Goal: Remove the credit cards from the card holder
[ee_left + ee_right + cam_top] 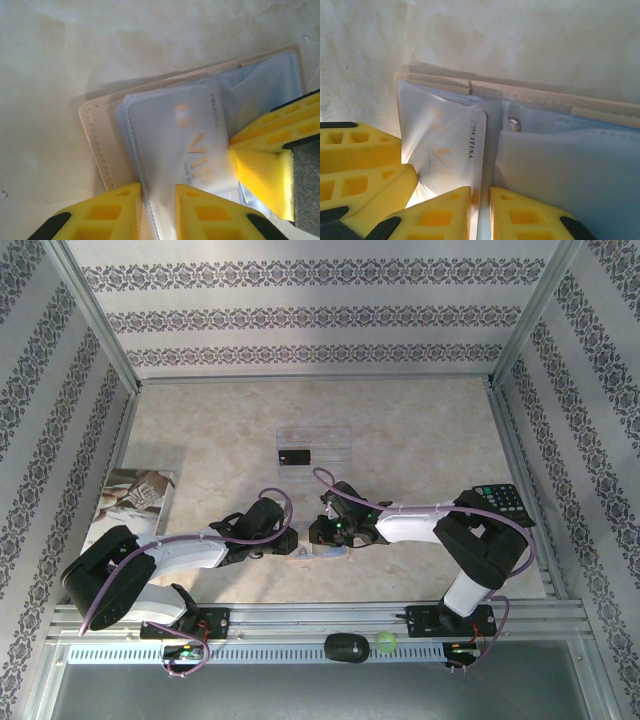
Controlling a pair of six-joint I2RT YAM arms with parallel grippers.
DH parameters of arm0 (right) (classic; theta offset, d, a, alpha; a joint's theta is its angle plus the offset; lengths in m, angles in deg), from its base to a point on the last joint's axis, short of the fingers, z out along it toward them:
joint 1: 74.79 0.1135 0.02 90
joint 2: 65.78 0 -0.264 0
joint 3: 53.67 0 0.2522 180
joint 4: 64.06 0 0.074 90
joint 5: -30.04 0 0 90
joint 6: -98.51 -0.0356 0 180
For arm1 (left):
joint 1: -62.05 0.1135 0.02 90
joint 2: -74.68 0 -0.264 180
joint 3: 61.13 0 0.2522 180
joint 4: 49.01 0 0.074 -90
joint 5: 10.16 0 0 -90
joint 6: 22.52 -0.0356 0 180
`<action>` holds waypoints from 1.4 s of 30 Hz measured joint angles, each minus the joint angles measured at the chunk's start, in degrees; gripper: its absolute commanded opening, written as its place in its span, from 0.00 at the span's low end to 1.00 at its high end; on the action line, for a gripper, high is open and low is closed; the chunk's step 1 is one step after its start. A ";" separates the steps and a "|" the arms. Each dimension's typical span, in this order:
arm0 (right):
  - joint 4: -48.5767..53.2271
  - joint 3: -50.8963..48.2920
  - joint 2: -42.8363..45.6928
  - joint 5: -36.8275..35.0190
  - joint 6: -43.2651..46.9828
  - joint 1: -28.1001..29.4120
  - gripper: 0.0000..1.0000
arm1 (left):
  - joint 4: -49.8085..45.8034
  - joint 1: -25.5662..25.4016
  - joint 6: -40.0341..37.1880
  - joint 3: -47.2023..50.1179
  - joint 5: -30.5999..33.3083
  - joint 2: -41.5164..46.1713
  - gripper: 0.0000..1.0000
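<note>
Grippers meet tip to tip in the top view: the left gripper (287,540) and the right gripper (322,531) converge on the holder (325,552), which lies on the table (420,430) right at their fingertips. Well beyond the fingers, the black card (293,456) rests in a clear tray (330,445). A booklet (135,495) sits far outside the left fingers and a keypad (503,502) far outside the right ones. From the left wrist, the holder lies open, its tan cover to the outside. The left fingers (112,212) stand part open over its clear sleeves, with the pale card (175,145) running out ahead from between them. The right gripper's yellow tips touch that card's far edge. From the right wrist, the right fingers (525,215) stand a little apart on either side of the card's thin edge, though I cannot tell whether it is in a sleeve or bare. A metal stud (514,125) sits just ahead of them, and the left gripper's yellow fingers press in beside them.
</note>
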State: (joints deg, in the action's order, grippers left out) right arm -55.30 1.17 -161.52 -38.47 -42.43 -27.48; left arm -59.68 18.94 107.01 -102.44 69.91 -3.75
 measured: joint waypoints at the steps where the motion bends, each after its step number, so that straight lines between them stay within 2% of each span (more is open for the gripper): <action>1: -0.15 0.00 -0.09 0.46 0.00 -0.26 0.19 | 0.07 0.13 0.00 0.00 -0.24 -0.07 0.24; 9: -2.67 -0.37 -0.98 3.96 -1.33 -1.46 0.20 | 0.81 0.50 0.00 0.00 -0.57 -0.61 0.24; 14: -3.54 -0.37 -1.73 4.96 -2.05 -1.92 0.13 | 0.94 0.81 0.00 0.00 -0.57 -0.72 0.24; 17: -4.07 -0.37 -2.01 4.96 -2.36 -1.97 0.01 | 1.09 0.92 0.00 0.00 -0.35 -0.81 0.24; 22: -3.93 -0.39 -1.77 4.09 -2.93 -1.88 0.00 | 1.11 0.96 0.00 0.00 -0.28 -0.79 0.34; 25: -2.47 -0.39 -0.50 1.64 -2.91 -1.29 0.00 | 1.31 0.96 0.00 0.00 -0.50 -0.59 0.38; 32: 8.28 -0.20 7.28 -9.55 -1.14 0.83 0.00 | 2.14 1.14 0.00 0.44 -0.79 -0.42 0.39; 37: 13.29 -0.07 8.48 -14.49 -0.44 1.33 0.00 | 2.54 1.22 0.00 0.55 -1.03 -0.55 0.39; 42: 14.78 0.04 8.59 -16.11 1.55 1.29 0.20 | 2.56 1.22 -0.02 0.55 -1.05 -0.57 0.39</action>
State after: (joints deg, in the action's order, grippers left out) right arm -40.52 1.21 -152.93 -54.58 -40.88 -26.19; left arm -57.12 20.16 106.98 -101.90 68.86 -4.32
